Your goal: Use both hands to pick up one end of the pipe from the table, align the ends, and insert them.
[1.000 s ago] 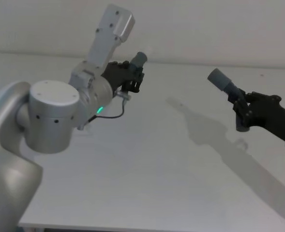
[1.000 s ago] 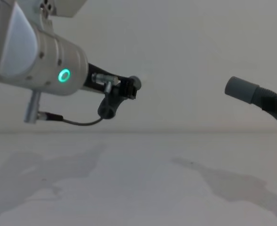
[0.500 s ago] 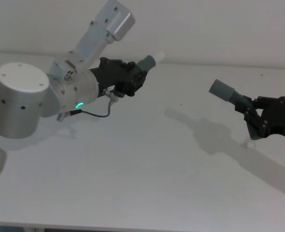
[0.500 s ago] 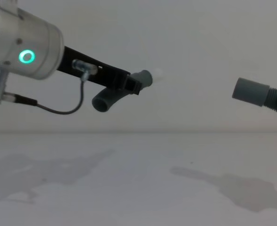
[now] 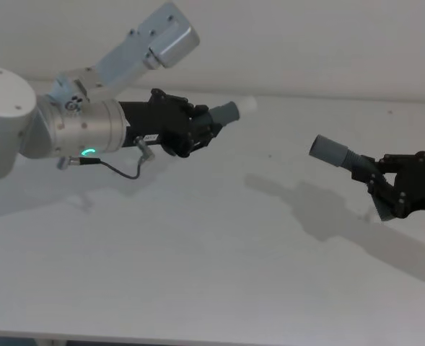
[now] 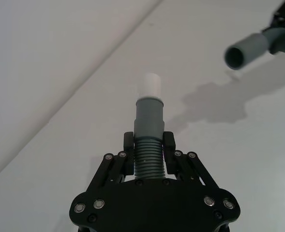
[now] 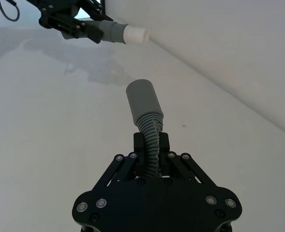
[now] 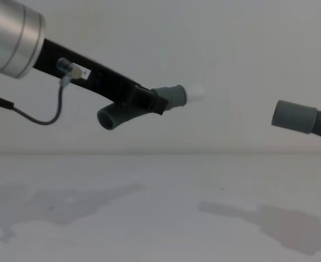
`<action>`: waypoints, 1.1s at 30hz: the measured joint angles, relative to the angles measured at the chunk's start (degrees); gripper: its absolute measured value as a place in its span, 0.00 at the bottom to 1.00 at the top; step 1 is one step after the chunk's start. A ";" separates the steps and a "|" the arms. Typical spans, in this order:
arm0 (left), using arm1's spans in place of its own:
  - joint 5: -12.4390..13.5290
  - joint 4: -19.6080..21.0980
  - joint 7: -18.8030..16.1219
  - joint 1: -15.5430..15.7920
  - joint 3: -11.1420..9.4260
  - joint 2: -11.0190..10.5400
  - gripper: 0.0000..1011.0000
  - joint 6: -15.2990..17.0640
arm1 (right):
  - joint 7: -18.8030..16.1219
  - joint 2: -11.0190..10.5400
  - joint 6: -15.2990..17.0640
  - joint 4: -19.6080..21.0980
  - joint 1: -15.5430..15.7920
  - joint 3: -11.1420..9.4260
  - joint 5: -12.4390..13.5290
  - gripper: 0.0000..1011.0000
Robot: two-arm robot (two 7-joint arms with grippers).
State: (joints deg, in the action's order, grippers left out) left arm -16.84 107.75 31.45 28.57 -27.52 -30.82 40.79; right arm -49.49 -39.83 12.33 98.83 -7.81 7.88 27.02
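Note:
My left gripper [image 5: 200,130] is shut on the ribbed grey pipe just behind a smooth cuff [image 5: 229,113] with a white spigot tip [image 5: 249,103]. It is held in the air above the table [image 5: 198,274], pointing right. In the left wrist view the fingers [image 6: 128,145] clamp the ribs below the cuff [image 6: 148,116]. My right gripper [image 5: 387,182] is shut on the ribbed pipe behind the plain socket end [image 5: 330,150], which points left toward the spigot. A wide gap separates the two ends [image 8: 174,96] [image 8: 294,116]. A grey stub [image 8: 110,117] hangs under the left gripper.
The white table [image 8: 149,207] lies below both arms, carrying only their shadows [image 5: 306,209]. A pale wall [image 5: 306,43] stands behind it. The left arm's silver body [image 5: 60,130] and cable [image 5: 118,169] hang over the table's left part.
The left arm has swung outward and levelled, carrying the spigot end to the right so its white tip shows. The right gripper with the socket end has drifted slightly right.

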 joint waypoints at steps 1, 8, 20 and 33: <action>-0.22 -0.12 1.41 0.53 -0.32 -0.80 0.34 -0.50 | -0.15 -0.10 0.00 0.00 -0.02 0.06 0.08 0.16; -1.14 -0.75 7.49 2.76 -1.69 -3.80 0.34 -2.86 | -1.01 -0.82 0.24 0.01 -0.17 0.68 0.66 0.16; -2.81 -2.82 18.61 6.85 -5.02 -7.57 0.34 -8.85 | -1.37 -1.62 1.12 0.33 -0.25 1.60 1.36 0.16; -3.86 -4.04 25.14 9.13 -7.34 -9.13 0.34 -12.78 | -1.44 -1.93 1.54 0.50 -0.28 2.03 1.60 0.16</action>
State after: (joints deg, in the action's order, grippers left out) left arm -20.70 103.71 56.59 37.70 -34.86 -39.95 28.01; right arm -50.93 -41.75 13.87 99.33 -8.09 9.91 28.62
